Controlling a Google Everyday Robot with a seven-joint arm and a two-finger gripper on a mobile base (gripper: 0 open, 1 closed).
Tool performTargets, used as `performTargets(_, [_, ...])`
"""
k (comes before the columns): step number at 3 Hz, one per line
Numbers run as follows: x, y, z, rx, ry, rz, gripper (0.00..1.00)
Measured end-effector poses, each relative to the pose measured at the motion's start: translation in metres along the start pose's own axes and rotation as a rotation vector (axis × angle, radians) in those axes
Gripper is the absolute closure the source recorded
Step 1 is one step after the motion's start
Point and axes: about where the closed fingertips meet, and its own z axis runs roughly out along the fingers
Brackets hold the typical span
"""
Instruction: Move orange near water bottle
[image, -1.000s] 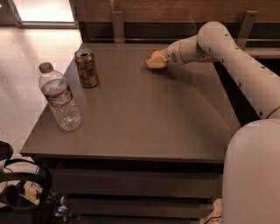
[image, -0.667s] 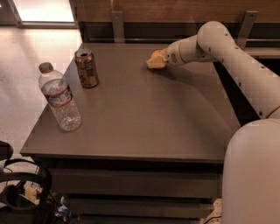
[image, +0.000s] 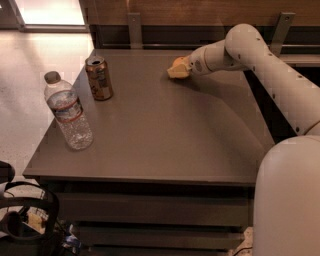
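Observation:
The orange (image: 177, 62) shows only as a small bright orange patch at the far middle of the table, mostly hidden by my gripper (image: 176, 71), which is right at it, low over the tabletop. The water bottle (image: 68, 113) is clear crinkled plastic with a grey-white cap and a white-blue-red label. It stands upright near the table's left edge, far to the left of the gripper and nearer the front.
A brown-gold metal can (image: 98, 78) stands upright at the far left, between the bottle and the orange. The dark grey table (image: 165, 135) has a wooden wall with metal brackets behind it. My white arm (image: 280, 85) spans the right side.

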Motion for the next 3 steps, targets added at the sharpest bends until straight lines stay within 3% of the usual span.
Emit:
performTargets(2, [-0.001,0.001,-0.002,0.003,-0.001,-0.002,1.0])
performTargets(3, [-0.022,0.039,-0.037,0.046,-0.005,-0.06,1.0])
